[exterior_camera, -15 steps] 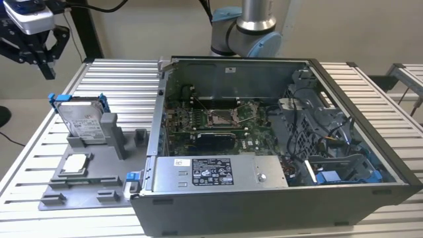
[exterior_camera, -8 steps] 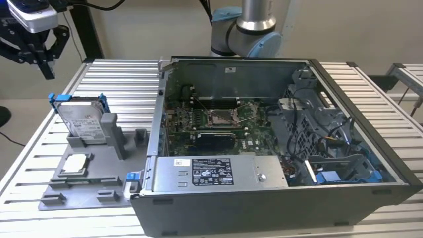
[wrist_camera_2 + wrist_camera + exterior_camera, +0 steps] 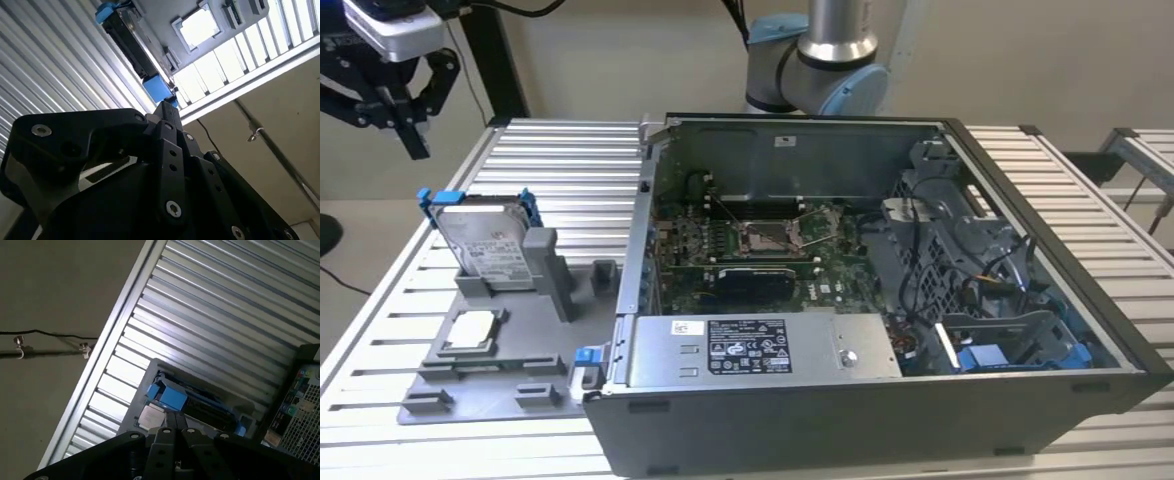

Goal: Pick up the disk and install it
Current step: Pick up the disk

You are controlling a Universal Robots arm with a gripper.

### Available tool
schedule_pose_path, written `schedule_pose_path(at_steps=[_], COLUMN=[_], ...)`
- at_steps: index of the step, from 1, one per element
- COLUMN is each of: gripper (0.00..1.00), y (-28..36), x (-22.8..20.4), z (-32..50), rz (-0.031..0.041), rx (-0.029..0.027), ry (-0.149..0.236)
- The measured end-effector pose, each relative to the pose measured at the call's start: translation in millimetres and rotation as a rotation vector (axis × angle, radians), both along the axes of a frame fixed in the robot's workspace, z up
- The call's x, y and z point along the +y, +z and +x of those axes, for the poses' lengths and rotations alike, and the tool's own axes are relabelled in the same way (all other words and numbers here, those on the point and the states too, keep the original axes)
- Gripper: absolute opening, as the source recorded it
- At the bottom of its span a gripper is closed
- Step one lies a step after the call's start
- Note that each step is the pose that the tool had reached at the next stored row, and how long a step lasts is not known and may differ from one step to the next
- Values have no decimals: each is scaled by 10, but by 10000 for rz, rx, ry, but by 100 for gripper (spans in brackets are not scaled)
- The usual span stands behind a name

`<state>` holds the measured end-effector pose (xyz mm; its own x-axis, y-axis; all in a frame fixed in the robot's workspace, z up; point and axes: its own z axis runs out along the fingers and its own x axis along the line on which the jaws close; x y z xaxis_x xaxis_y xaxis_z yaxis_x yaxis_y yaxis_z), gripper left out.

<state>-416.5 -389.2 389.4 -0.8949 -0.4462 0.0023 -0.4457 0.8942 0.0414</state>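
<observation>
The disk (image 3: pixel 486 240), silver with a white label and blue rails, stands upright in a grey holder (image 3: pixel 520 290) on the table, toward the exterior view's left. My gripper (image 3: pixel 415 146) hangs high above and beyond it, well apart, with its black fingers together and nothing between them. In both wrist views the disk appears edge-on past the fingertips (image 3: pixel 168 109) (image 3: pixel 173 419), with a blue rail end (image 3: pixel 158 88) (image 3: pixel 167 395) nearest them.
An open computer case (image 3: pixel 1067 390) takes up the middle and the exterior view's right, with a motherboard (image 3: pixel 761 250), a long grey labelled box (image 3: pixel 761 346) and blue drive-bay parts (image 3: pixel 994 357). A small square silver chip (image 3: pixel 471 328) lies on the grey fixture plate. The table (image 3: pixel 574 160) is ribbed aluminium.
</observation>
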Motion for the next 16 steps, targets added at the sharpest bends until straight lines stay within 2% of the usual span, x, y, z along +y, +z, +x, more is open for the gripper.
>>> schedule_pose_path(at_steps=[11,16], gripper=[0,0], y=[14,15], x=[0,0], z=[-1,0], rz=[-5,-9], rx=[2,1], ry=[1331,2074])
